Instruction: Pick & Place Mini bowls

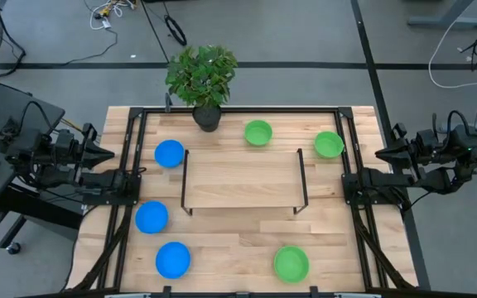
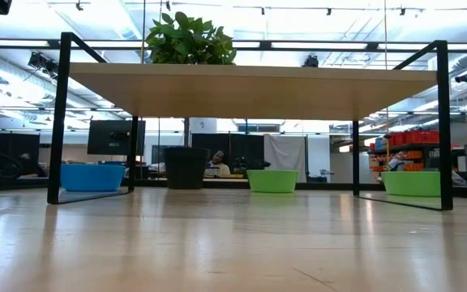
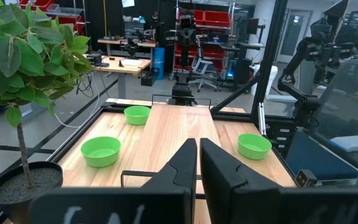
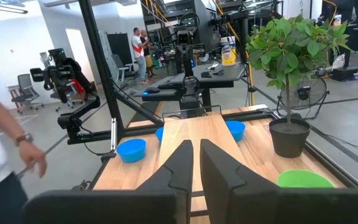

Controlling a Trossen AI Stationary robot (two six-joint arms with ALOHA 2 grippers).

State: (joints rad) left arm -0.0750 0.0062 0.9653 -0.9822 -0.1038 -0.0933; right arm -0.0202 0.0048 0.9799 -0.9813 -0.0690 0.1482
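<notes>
Left gripper (image 3: 197, 163) parked off the table's left edge, level, fingers pressed together, holding nothing. Three bright blue round plastic mini bowls (image 1: 170, 153) (image 1: 151, 217) (image 1: 172, 259) lie down the left side, near it (none touched). Three bright green ones (image 1: 257, 132) (image 1: 329, 144) (image 1: 291, 263) sit right of centre. Right gripper (image 4: 192, 163) mirrors at the right edge, fingers together, empty.

floor (image 1: 305, 58): grey, cabled | red shelving (image 3: 213, 28) – desks (image 3: 120, 62) | ceiling lights (image 2: 242, 28) – bright

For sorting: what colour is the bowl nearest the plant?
Green; the high view shows it best.
</notes>
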